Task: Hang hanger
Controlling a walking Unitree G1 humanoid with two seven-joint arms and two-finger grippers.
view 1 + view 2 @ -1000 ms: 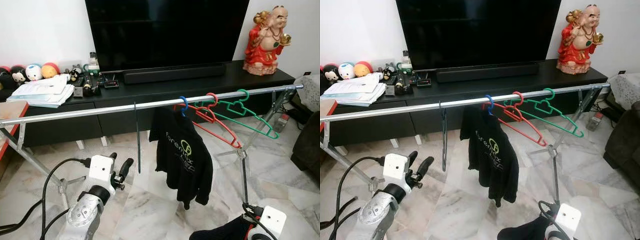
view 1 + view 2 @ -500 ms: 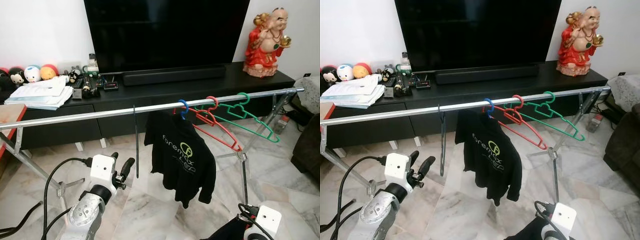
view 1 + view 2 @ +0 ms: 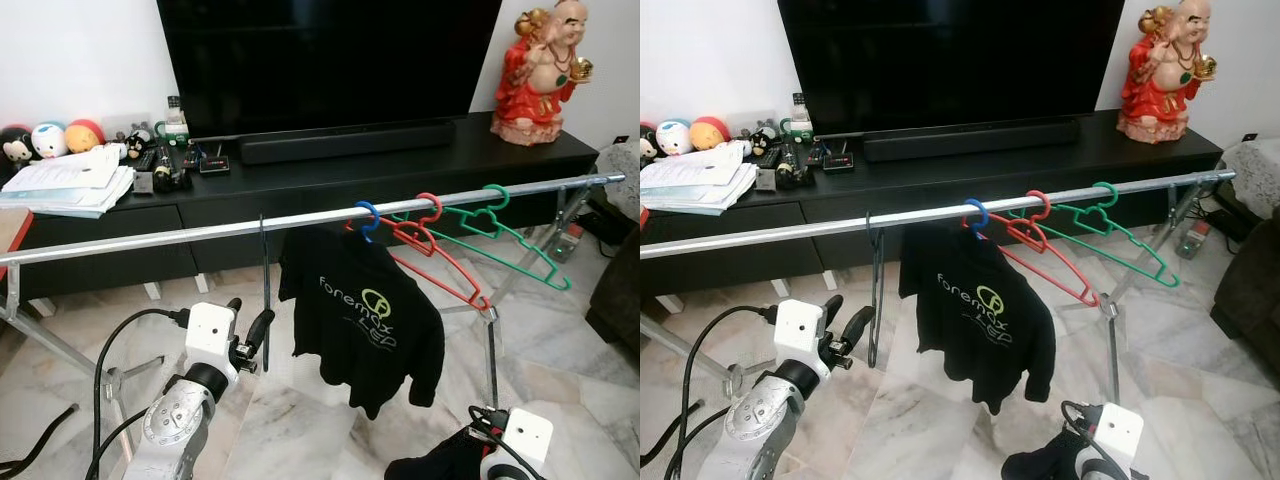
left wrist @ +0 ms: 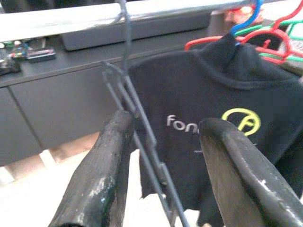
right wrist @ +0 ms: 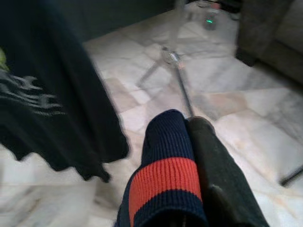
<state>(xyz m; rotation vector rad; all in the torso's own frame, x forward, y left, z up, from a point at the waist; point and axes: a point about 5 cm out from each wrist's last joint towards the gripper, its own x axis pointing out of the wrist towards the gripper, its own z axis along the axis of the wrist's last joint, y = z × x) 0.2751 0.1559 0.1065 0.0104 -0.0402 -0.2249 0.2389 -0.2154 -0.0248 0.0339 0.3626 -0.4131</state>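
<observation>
The left gripper [image 4: 161, 175] has its two black fingers [image 4: 102, 175] spread apart with the thin dark grey hanger [image 3: 264, 290] passing between them, unclamped; that hanger hangs by its hook from the metal rail [image 3: 150, 238], left of the other clothes. The left arm is raised from below toward the rail. Further right along the rail hang three more hangers: a blue hanger [image 3: 367, 215] carrying a black shirt [image 3: 362, 315] with a yellow-green logo, then a bare red hanger [image 3: 440, 255] and a bare green hanger [image 3: 520, 240]. At the far right the right gripper [image 5: 189, 189] sits low near the marble floor [image 3: 300, 420], its fingers closed on a dark navy knit garment [image 5: 163, 184] with a red stripe.
</observation>
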